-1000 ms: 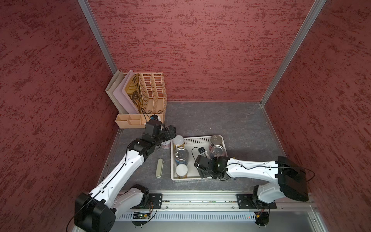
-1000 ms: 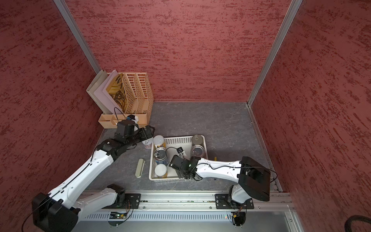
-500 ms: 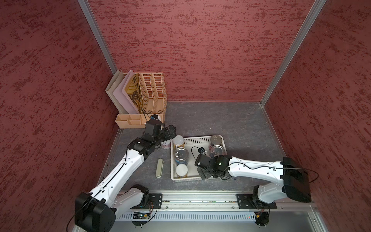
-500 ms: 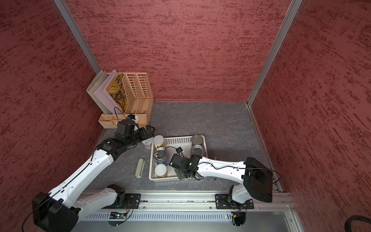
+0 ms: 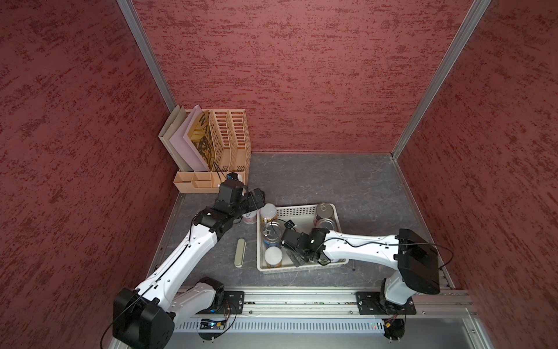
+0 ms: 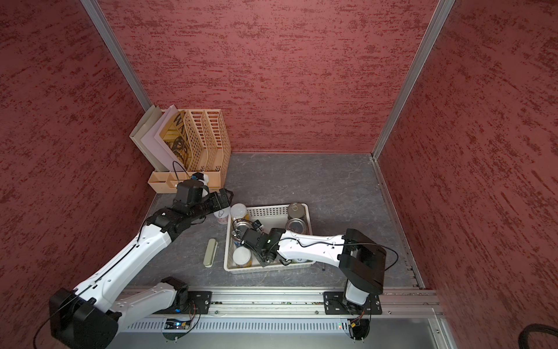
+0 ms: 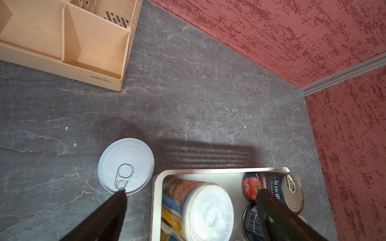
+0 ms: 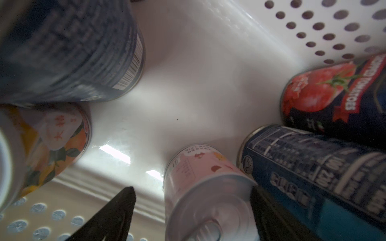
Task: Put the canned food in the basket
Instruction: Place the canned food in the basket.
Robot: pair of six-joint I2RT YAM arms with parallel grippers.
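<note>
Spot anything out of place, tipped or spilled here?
Nothing tipped, spilled or dented in view. One small white-topped can stands on the table outside the basket, at its far left corner, below the open left gripper. The other cans stand upright inside.

Several cans (image 5: pixel 273 256) stand in the basket (image 5: pixel 302 208); lone can (image 5: pixel 250 216) just outside its far-left corner; case (image 5: pixel 240 252) left; file holder (image 5: pixel 232 136) behind.

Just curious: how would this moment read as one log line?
left claw open by white-topped can outside basket | right claw open around pink can inside basket
</note>
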